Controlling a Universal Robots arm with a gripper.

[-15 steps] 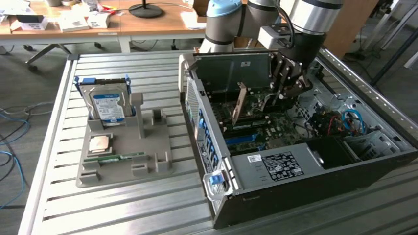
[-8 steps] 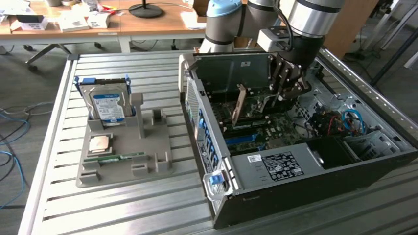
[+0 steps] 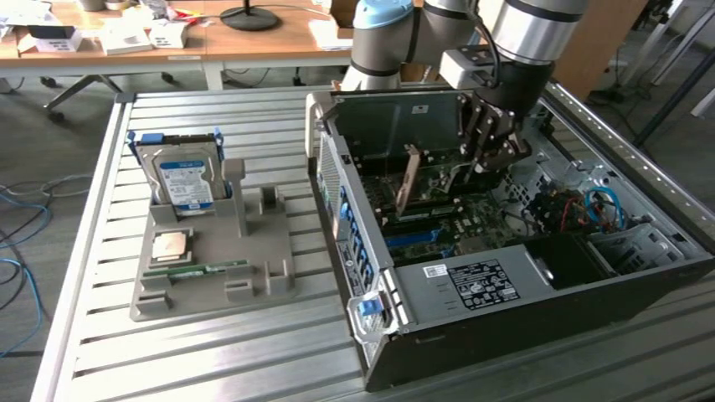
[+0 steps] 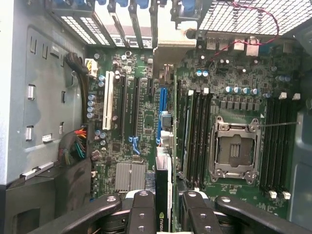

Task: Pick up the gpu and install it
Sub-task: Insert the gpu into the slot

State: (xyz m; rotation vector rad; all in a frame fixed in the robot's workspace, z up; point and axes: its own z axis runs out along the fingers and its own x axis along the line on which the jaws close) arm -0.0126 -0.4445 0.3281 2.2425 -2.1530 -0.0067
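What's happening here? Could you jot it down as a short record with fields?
Arm: reaching into the open computer case
Gripper: shut on the gpu, held edge-on
Facing the gpu: motherboard with its card slots
Outside the case: hard drive standing in a grey tray
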